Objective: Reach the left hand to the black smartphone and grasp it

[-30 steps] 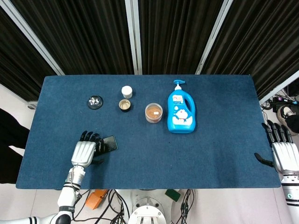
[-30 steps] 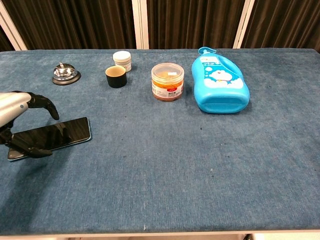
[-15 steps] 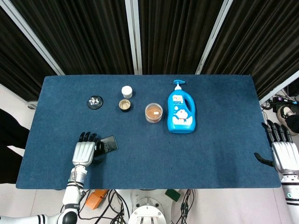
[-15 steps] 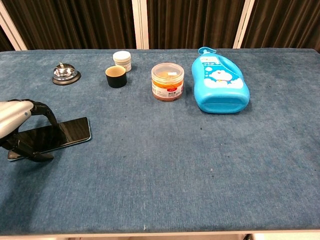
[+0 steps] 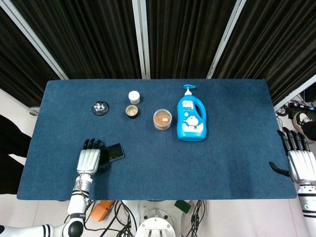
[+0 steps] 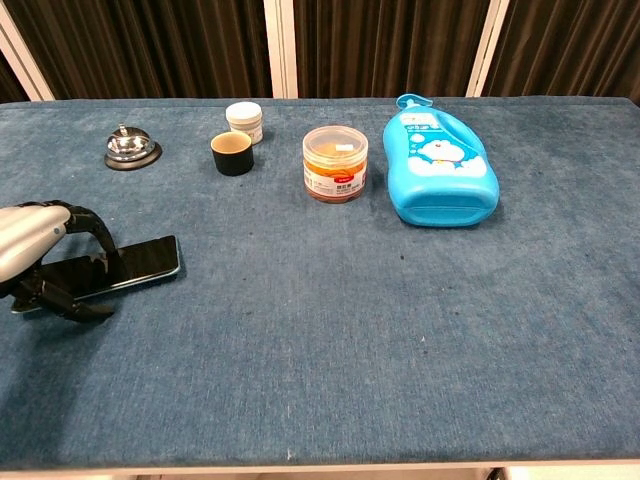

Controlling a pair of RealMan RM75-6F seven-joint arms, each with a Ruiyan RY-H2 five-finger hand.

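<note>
Presently logged: left robot hand [image 6: 40,262] lay over the near-left end of the black smartphone [image 6: 135,262], fingers [image 6: 95,232] arched across its top and thumb below its near edge, touching it. Phone sat flat on the blue counter [image 6: 350,330], near the left front edge. Reach judged done; grasp judged partly closed, lift not shown. Right robot hand [image 5: 299,159] sat off the counter's right edge, released, fingers apart. Blue bottle [image 6: 440,160] stood well apart.

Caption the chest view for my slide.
Left hand closing its fingers around the black smartphone on the blue table.
</note>
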